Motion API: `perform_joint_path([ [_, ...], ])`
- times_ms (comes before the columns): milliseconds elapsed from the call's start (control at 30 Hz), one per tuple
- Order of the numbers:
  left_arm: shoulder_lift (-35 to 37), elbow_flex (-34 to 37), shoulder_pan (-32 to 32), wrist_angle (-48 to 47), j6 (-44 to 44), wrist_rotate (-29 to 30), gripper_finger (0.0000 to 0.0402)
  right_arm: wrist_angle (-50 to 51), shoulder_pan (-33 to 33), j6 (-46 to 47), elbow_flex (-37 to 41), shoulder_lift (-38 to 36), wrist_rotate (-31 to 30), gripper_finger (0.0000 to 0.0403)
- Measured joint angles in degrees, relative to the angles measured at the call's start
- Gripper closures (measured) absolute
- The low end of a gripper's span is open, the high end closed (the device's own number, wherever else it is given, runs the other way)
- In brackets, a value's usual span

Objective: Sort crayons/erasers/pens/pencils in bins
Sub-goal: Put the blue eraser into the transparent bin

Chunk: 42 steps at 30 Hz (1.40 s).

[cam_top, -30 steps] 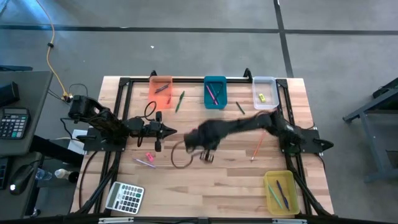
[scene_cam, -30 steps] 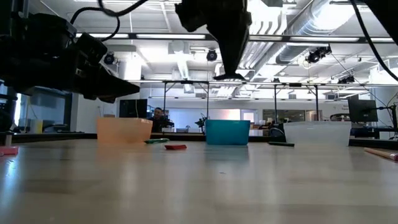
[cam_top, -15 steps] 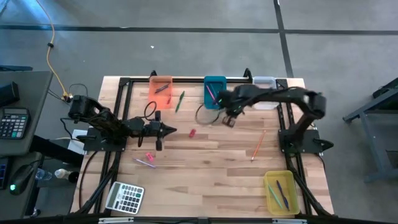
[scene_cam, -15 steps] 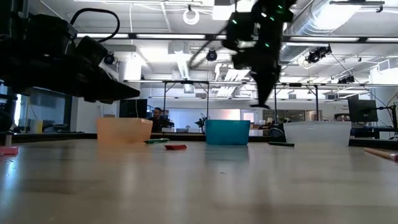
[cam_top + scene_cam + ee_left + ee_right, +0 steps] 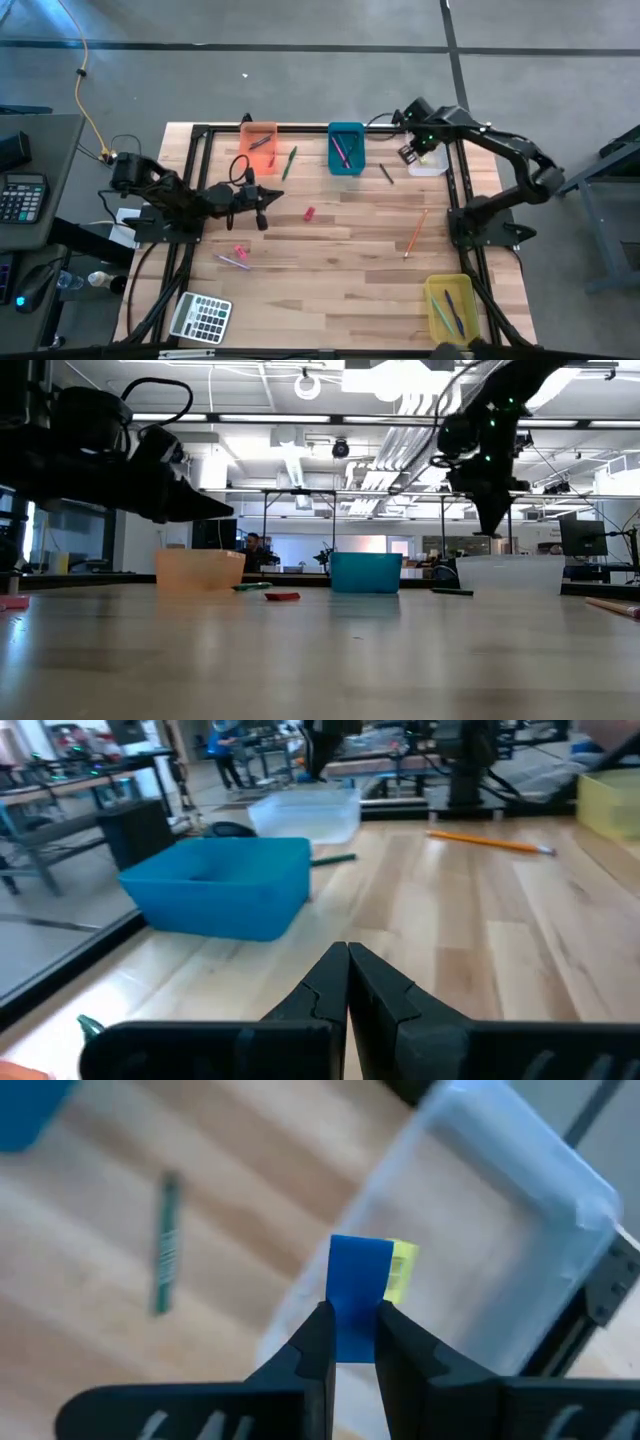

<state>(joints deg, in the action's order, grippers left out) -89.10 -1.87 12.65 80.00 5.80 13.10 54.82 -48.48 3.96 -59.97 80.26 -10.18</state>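
Observation:
My right gripper (image 5: 408,153) hangs over the left edge of the clear whitish bin (image 5: 428,152) at the far right, shut on a blue eraser (image 5: 352,1280). A yellow eraser (image 5: 403,1270) lies in that bin. My left gripper (image 5: 264,214) is shut and empty, hovering at the table's left middle, as the left wrist view (image 5: 347,956) shows. A red eraser (image 5: 309,213) and a pink eraser (image 5: 239,251) lie flat on the table. The orange bin (image 5: 258,142), teal bin (image 5: 346,148) and yellow bin (image 5: 451,308) stand on the table. My right gripper pinches the blue eraser by two opposite sides (image 5: 350,1325) between its two fingers. The eraser's free end sticks out past the fingertips. The fingers point down from above, as the low view (image 5: 493,532) shows. The eraser is lifted clear, above the clear bin's edge.
A green pencil (image 5: 289,163) lies between the orange and teal bins, a dark green one (image 5: 386,173) by the clear bin, an orange one (image 5: 415,233) at mid-right, and a pink stick (image 5: 233,261) at near left. A grey calculator (image 5: 200,318) sits at the near left corner.
My right gripper has swept from the table's middle toward the far edge and the right, past the teal bin, to the clear bin, carrying the blue eraser clear of the table. The red eraser, earlier hidden under the arm, now shows.

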Motion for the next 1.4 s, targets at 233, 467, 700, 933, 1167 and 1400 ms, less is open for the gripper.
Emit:
perform_joint_path([
  [233, 0.0, -1.7, 2.4, -1.3, -0.1, 0.0, 0.0401, -6.2, -10.5, -1.8, 2.6, 5.0, 0.1, 0.0367],
  [467, 0.0, -1.8, 2.5, -0.7, -1.1, 0.0, 0.0401, -9.9, -13.6, -2.7, 2.6, 10.5, 0.4, 0.0367],
  [700, 0.0, -1.8, 2.2, -0.7, -1.3, 0.0, 0.0401, -12.0, -14.2, -4.2, 0.9, 13.9, 0.2, 0.0367],
  [933, 0.0, -1.8, 2.2, -0.9, -1.7, 0.0, 0.0401, -13.9, -15.4, -4.6, 0.7, 13.9, -0.7, 0.0367],
  [1167, 0.0, -1.8, 2.2, -0.9, -1.2, 0.0, 0.0401, -16.0, -15.7, -5.4, 0.7, 17.4, -0.3, 0.0367],
  [1400, 0.0, -1.8, 2.2, -0.9, -1.1, 0.0, 0.0401, -16.1, -15.8, -5.0, -0.4, 20.0, -0.7, 0.0359],
])
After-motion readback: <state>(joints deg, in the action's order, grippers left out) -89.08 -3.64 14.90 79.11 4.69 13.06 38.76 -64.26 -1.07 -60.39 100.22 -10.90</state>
